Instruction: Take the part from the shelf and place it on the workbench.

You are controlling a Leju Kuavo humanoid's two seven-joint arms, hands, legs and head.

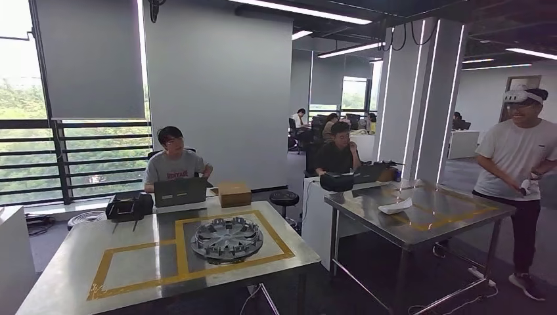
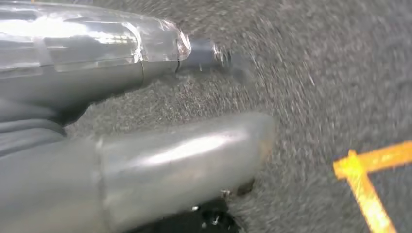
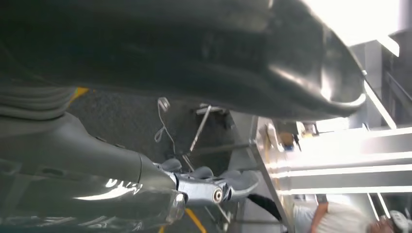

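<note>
Part on bench; robot's hands low, off the bench.
Round grey part (image 1: 226, 239) lies flat on near steel bench (image 1: 79, 262), inside yellow tape frame (image 1: 178, 249), w/ laptop (image 1: 180, 191) & cardboard box (image 1: 234, 193) behind it. Left hand (image 2: 145, 121) over carpet, blurred, grasp can't be told. Right hand (image 3: 204, 187): fingers slightly curled, nothing held. Person w/ headset (image 1: 519, 177) stands by 2nd bench (image 1: 446, 216).

1. Left hand (image 2: 160, 121) entering from the picture's left edge, thumb and a darker finger apart, holding nothing.
2. Hanging over grey speckled carpet floor (image 2: 316, 73), blurred.
3. Yellow tape mark (image 2: 367, 177) on the floor, a T-shaped junction, well apart from the hand.
</note>
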